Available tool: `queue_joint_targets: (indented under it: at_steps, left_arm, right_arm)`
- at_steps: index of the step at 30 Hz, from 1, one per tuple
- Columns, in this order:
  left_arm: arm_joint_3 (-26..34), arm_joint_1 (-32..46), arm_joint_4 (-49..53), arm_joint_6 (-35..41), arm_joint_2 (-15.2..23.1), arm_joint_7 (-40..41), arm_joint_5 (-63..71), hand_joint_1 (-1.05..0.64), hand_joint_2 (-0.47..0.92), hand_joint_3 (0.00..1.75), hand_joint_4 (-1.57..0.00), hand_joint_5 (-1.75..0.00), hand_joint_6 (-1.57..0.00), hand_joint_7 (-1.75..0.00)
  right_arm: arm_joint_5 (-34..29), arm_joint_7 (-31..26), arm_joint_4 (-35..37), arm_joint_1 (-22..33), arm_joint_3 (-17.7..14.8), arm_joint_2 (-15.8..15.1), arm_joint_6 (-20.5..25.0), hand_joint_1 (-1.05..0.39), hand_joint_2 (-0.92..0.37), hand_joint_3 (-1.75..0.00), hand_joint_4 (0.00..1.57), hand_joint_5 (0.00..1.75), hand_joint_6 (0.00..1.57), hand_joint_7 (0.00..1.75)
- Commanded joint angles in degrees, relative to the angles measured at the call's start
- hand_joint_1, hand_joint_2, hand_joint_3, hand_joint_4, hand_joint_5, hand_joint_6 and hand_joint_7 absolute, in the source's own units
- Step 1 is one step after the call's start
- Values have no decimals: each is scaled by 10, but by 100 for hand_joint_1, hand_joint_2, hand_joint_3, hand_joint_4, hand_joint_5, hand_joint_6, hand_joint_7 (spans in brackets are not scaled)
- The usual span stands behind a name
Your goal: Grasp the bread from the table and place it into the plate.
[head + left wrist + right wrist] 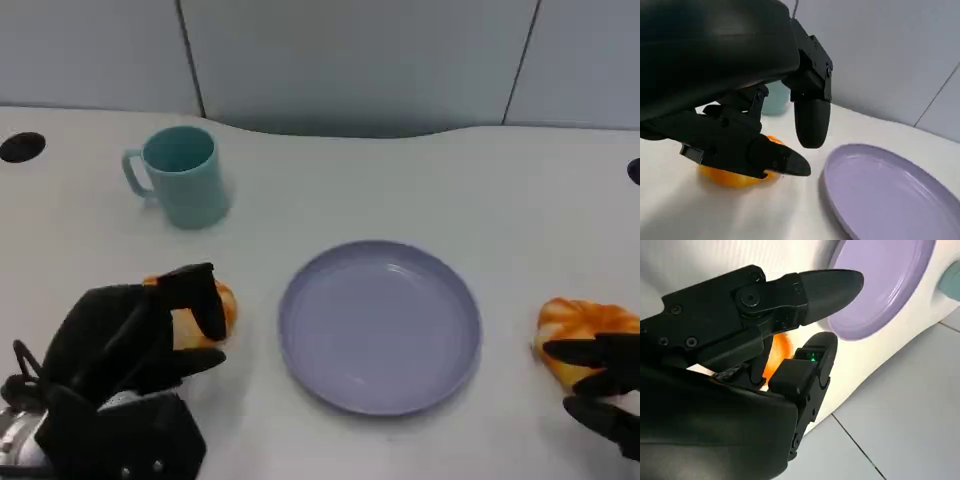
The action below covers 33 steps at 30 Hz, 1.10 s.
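Observation:
An orange bread roll (212, 312) lies on the white table left of the lavender plate (380, 325). My left hand (130, 345) hovers over its near side with fingers only slightly open. In the left wrist view the fingers (755, 152) lie just above this roll (730, 177), the thumb hangs apart from them, and the plate (890, 195) lies beyond. A second bread roll (585, 330) sits right of the plate. My right hand (605, 385) reaches to its near edge, fingers apart. The right wrist view shows that roll (780, 352) between the fingers (810, 287), with the plate (885, 285) past them.
A teal mug (182, 176) stands at the back left, well behind the left roll. Black round holes (22, 146) mark the table's far corners. A grey wall panel runs behind the table's curved back edge.

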Motion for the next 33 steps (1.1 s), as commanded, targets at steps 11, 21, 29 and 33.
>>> queue_joint_targets:
  at_steps: [11,21,29,33]
  left_arm:
    - [-29,-32,-163,160,83,-183,70,-70,82,0,-22,-60,-46,-1]
    - [-59,-53,-189,223,92,-242,103,-79,82,0,-9,-46,-29,0]
    - [-92,-80,-175,259,99,-267,158,-75,78,0,0,-35,-23,0]
    - [-100,-92,-168,264,98,-278,160,-68,73,0,0,-27,-21,0]
  right_arm:
    - [-12,-9,-26,5,10,8,22,-25,-92,-25,76,67,90,0]
    - [-11,-9,-30,5,12,7,26,-23,-92,-24,74,68,90,0]
    - [-13,-10,-39,8,13,6,36,-24,-92,-25,73,68,90,0]
    - [-12,-10,-40,9,13,6,37,-23,-92,-25,73,68,90,0]
